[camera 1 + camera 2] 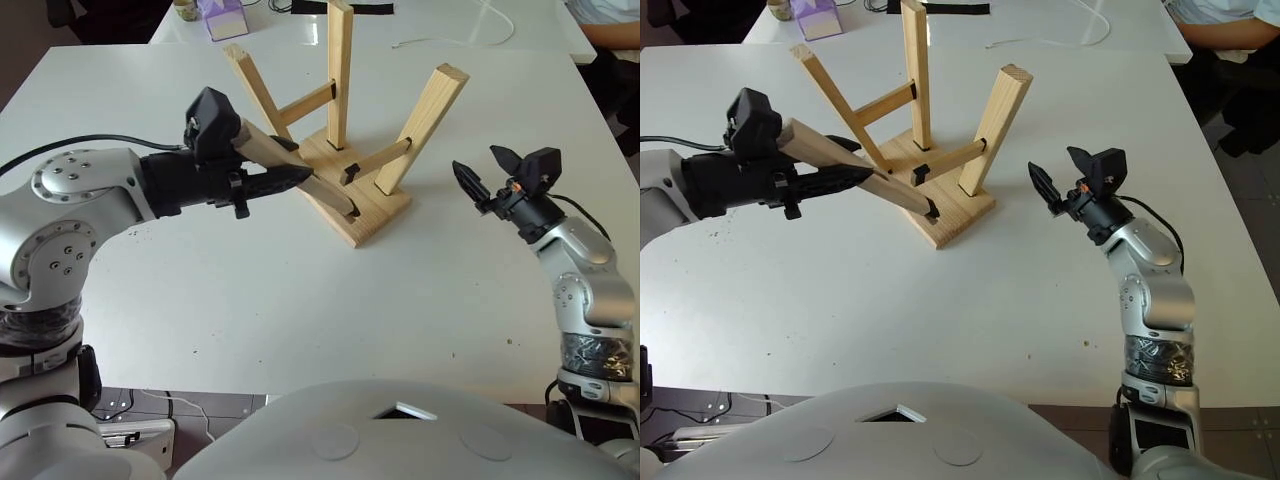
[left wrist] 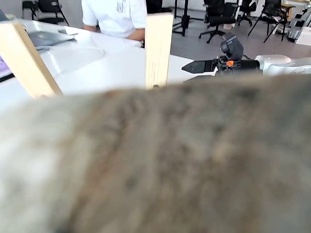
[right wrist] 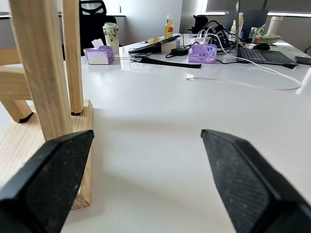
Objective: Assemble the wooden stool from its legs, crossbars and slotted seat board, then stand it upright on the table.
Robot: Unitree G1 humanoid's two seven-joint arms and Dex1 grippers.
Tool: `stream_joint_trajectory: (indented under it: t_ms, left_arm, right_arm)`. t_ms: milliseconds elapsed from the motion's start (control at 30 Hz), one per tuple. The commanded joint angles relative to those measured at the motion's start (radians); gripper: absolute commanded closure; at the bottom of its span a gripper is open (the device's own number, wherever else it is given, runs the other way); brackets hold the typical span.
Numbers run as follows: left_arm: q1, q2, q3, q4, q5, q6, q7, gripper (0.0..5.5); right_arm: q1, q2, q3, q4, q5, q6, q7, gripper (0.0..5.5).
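The stool lies upside down in mid-table, its seat board [image 1: 372, 218] flat on the white surface. Three legs stand up from it: a tall middle one [image 1: 340, 70], a right one [image 1: 427, 122] and a slanted left one [image 1: 255, 88]. One crossbar joins the left and middle legs; another juts from the right leg, its end free. My left gripper [image 1: 298, 179] is shut on the fourth leg [image 1: 335, 196], which is tilted with its lower end at the board's near corner. My right gripper [image 1: 488, 172] hovers open to the right of the stool, nothing between its fingers [image 3: 46, 179].
At the table's far edge sit a purple tissue box [image 1: 222, 17], a cup [image 1: 185, 10], a black strip [image 1: 330, 8] and a white cable [image 1: 450, 40]. Bare table lies in front of the stool and to both sides.
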Motion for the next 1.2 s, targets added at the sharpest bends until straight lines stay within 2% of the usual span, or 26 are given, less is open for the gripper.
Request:
stream_joint_trajectory:
  t_ms: [33,133,400,500,633,767,1200]
  left_arm:
    - [-0.039,-0.022,-0.07,0.043,0.065,0.011,0.023,3.46]
    - [-0.051,-0.025,-0.135,0.058,0.138,-0.022,0.007,3.46]
    - [-0.082,0.01,-0.167,0.091,0.203,-0.022,-0.018,3.46]
    - [-0.079,0.086,-0.151,0.096,0.208,-0.014,-0.081,3.46]
    - [-0.06,0.217,-0.148,0.104,0.205,-0.052,-0.265,3.46]
    - [-0.086,0.265,-0.191,0.165,0.274,-0.124,-0.372,3.46]
    - [-0.03,0.23,-0.189,0.074,0.317,-0.109,-0.29,3.46]
  right_arm:
    - [-0.014,0.035,0.022,0.042,-0.044,-0.043,-0.041,1.42]
    - [-0.023,0.047,0.031,0.072,-0.062,-0.062,-0.055,1.42]
    - [0.005,0.061,0.024,0.075,-0.067,-0.079,-0.068,1.42]
    - [0.04,0.071,0.018,0.052,-0.062,-0.078,-0.078,1.42]
    - [0.112,0.096,0.002,0.004,-0.058,-0.082,-0.105,1.42]
    - [0.148,0.114,0.0,-0.026,-0.059,-0.08,-0.127,1.42]
    - [0.147,0.118,0.016,-0.066,-0.059,-0.051,-0.122,1.42]
